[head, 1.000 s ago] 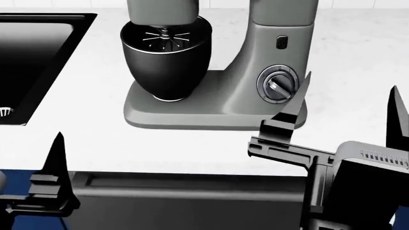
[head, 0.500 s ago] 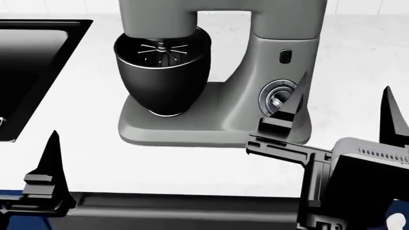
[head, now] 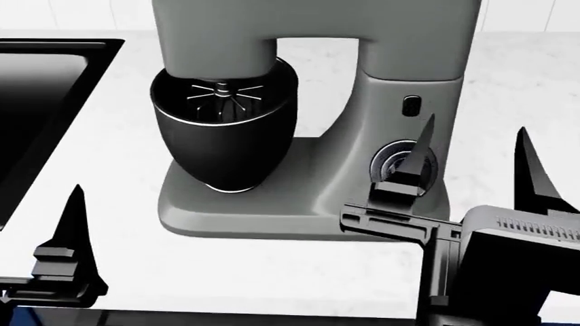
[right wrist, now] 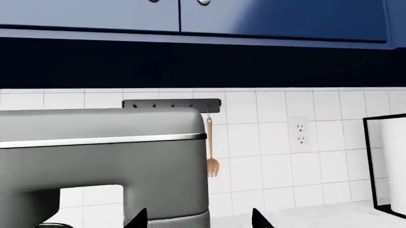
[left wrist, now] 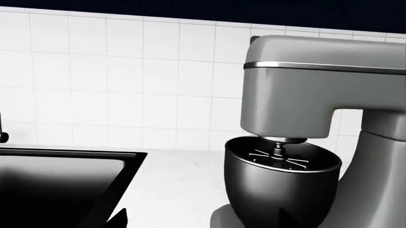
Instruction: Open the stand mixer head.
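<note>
A pale, lightly speckled worktop (head: pixel 109 136) is spreading out in front of me, with a black sink (left wrist: pixel 57 185) sitting sunk into it on one side. White square wall tiles (left wrist: pixel 127 80) are running up behind the worktop. Blue cabinets (right wrist: pixel 190 14) are hanging above, throwing a dark band of shadow beneath them. A dark hook rail (right wrist: pixel 171 104) is sitting on the tiles with a wooden fork (right wrist: pixel 211 152) dangling from it. A white double outlet (right wrist: pixel 300 132) is showing further along the wall.
</note>
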